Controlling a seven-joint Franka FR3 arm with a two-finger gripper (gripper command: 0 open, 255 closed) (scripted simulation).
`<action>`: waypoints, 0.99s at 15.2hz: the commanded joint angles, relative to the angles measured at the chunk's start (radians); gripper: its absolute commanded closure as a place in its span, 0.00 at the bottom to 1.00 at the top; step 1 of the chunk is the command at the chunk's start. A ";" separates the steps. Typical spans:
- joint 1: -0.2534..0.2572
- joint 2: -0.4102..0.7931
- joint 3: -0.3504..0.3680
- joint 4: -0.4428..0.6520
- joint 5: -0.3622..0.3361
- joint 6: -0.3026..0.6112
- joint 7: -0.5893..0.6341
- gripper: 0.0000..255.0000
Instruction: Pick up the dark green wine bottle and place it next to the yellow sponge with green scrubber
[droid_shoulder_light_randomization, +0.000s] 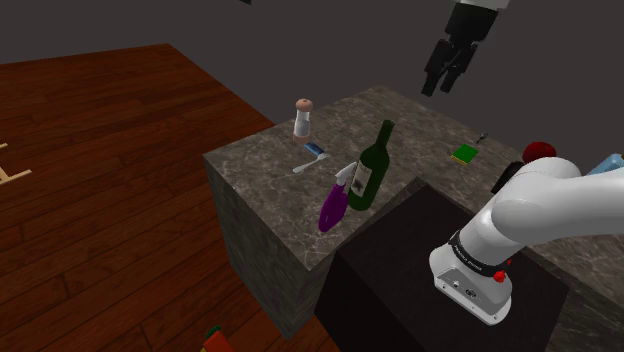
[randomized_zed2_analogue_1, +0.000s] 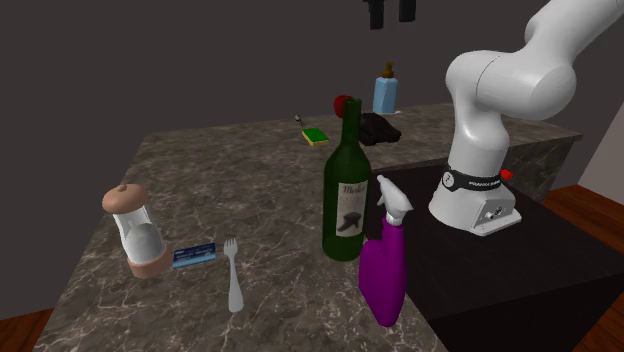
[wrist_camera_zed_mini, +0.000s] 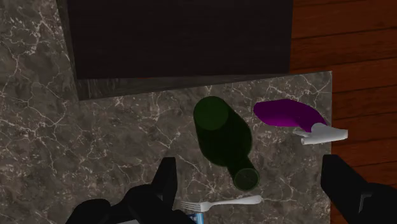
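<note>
Shoulder view, taken from its left: a shaker (droid_shoulder_light_randomization: 302, 118) is seen near the far corner of the counter (droid_shoulder_light_randomization: 255, 160), a fork (droid_shoulder_light_randomization: 308, 165) is laid inward of it, and a purple spray bottle (droid_shoulder_light_randomization: 334, 207) is found at the edge that borders the dark stand (droid_shoulder_light_randomization: 400, 270). Just beside that, by the same edge, the dark green wine bottle (droid_shoulder_light_randomization: 370, 170) is stood upright, its long axis vertical. Further right along the counter, well apart from the bottle, the yellow sponge (droid_shoulder_light_randomization: 465, 154) with its green top is placed. Above all of these the gripper (droid_shoulder_light_randomization: 440, 88) is held high, clear of everything. In the wrist view its fingers (wrist_camera_zed_mini: 164, 184) are spread wide with nothing clasped, and the bottle is looked down on nearly end-on, its mouth lying between the two fingers. The bottle is therefore judged to lie almost straight below the gripper. A vertical descent is called for, with the neck to be clasped from its sides.
</note>
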 joint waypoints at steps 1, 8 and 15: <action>0.000 0.000 0.000 0.000 0.000 0.000 0.000 0.00; 0.040 0.191 0.088 -0.059 -0.055 0.194 -0.031 0.00; 0.049 0.262 0.118 -0.123 -0.076 0.309 -0.035 0.00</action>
